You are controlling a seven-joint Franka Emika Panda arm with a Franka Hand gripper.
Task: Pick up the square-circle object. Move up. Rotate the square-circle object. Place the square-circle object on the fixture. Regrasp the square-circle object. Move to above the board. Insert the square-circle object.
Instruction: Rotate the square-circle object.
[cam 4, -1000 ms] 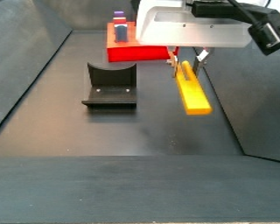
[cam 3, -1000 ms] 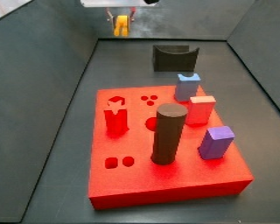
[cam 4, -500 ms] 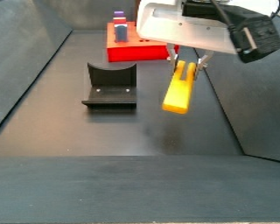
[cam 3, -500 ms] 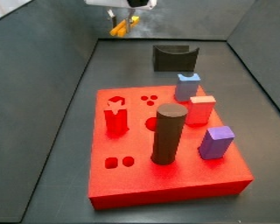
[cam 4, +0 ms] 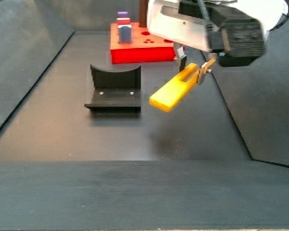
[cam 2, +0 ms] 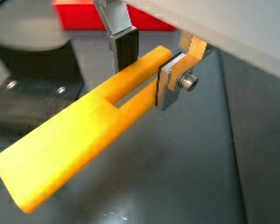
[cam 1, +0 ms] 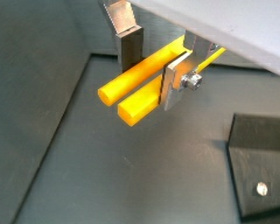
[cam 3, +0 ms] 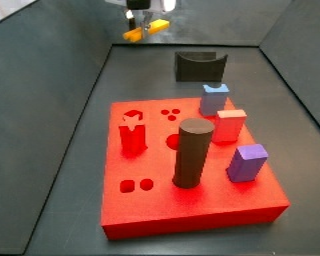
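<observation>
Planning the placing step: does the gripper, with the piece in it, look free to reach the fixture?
Probably yes: the gripper holds the square-circle object aloft beside the fixture, whose notch is bare with nothing between.

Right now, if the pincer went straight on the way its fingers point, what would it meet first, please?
Probably the bare floor. The pincer, shut on the yellow piece, hangs clear of it and right of the fixture in a side view. The piece's tilted low end would likely touch first; depth is uncertain.
</observation>
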